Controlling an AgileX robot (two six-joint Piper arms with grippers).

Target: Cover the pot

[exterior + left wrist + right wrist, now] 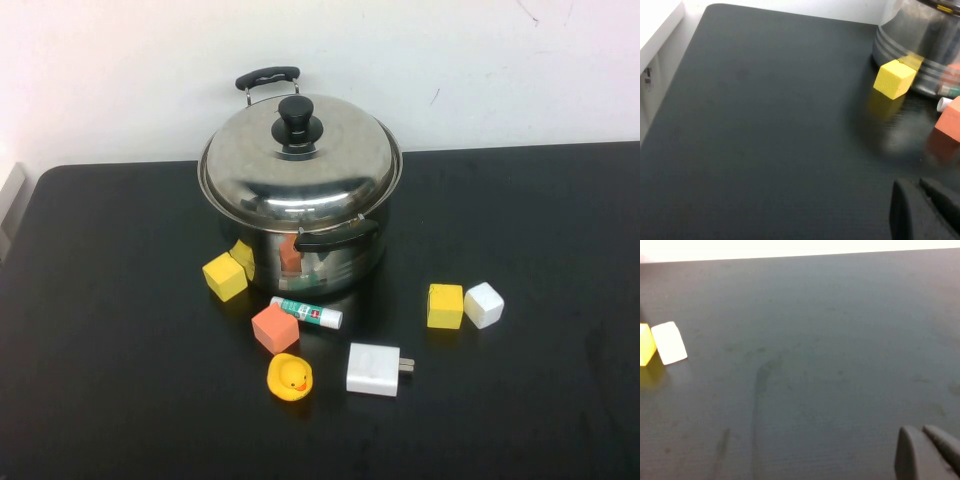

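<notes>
The large steel pot (pixel 335 255) with black side handles stands at the back middle of the black table. The domed steel lid (pixel 300 175) with its black knob (pixel 297 122) sits on the pot's rim, closing it. Neither gripper shows in the high view. My left gripper (pixel 917 194) is shut and empty, low over bare table, with the pot's lower wall (pixel 920 45) some way off. My right gripper (pixel 926 439) is shut and empty over bare table, far from the pot.
A yellow cube (pixel 225 276) touches the pot's front left. In front lie a glue stick (pixel 306 313), an orange cube (pixel 275 328), a rubber duck (pixel 290 377) and a white charger (pixel 374 369). A yellow cube (pixel 445 306) and a white cube (pixel 483 304) sit to the right.
</notes>
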